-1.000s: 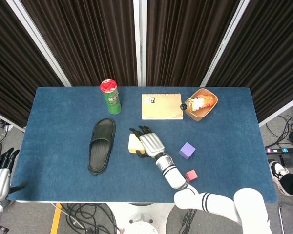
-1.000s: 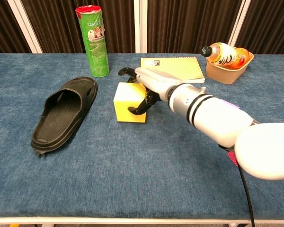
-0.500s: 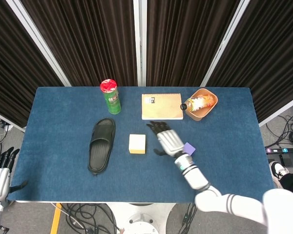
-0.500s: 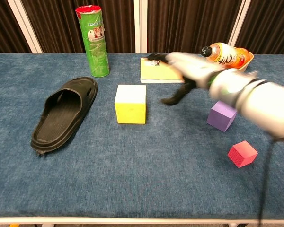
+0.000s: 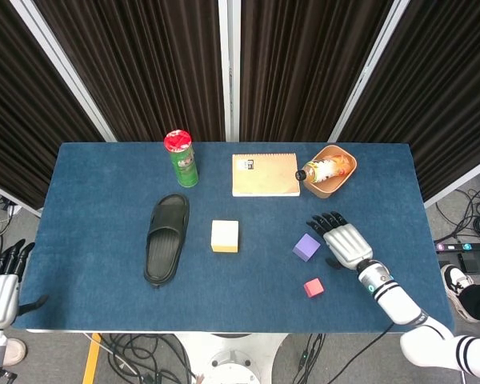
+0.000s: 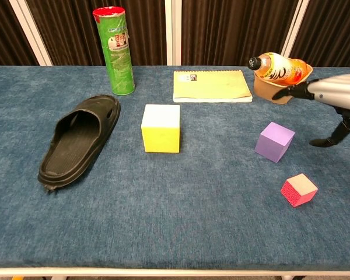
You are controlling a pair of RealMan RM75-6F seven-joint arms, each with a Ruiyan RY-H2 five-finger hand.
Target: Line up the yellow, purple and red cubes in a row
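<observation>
The yellow cube [image 5: 225, 236] [image 6: 161, 128] sits alone near the middle of the blue table. The purple cube [image 5: 306, 247] [image 6: 275, 142] lies to its right, and the small red cube [image 5: 313, 287] [image 6: 298, 189] is nearer the front edge. My right hand [image 5: 342, 241] [image 6: 331, 102] hovers just right of the purple cube, fingers spread, holding nothing. My left hand [image 5: 0, 280] hangs off the table's left front corner, its fingers apart and empty.
A black slipper [image 5: 166, 238] [image 6: 76, 142] lies left of the yellow cube. At the back stand a green can [image 5: 181, 158] [image 6: 114, 49], a yellow notebook [image 5: 265, 174] [image 6: 211, 86] and a brown bowl [image 5: 341, 178] [image 6: 276, 91] holding a bottle [image 5: 325, 169] [image 6: 277, 67].
My right hand let go of the yellow cube and swept right, past the purple cube, to its right side. The cubes stayed put.
</observation>
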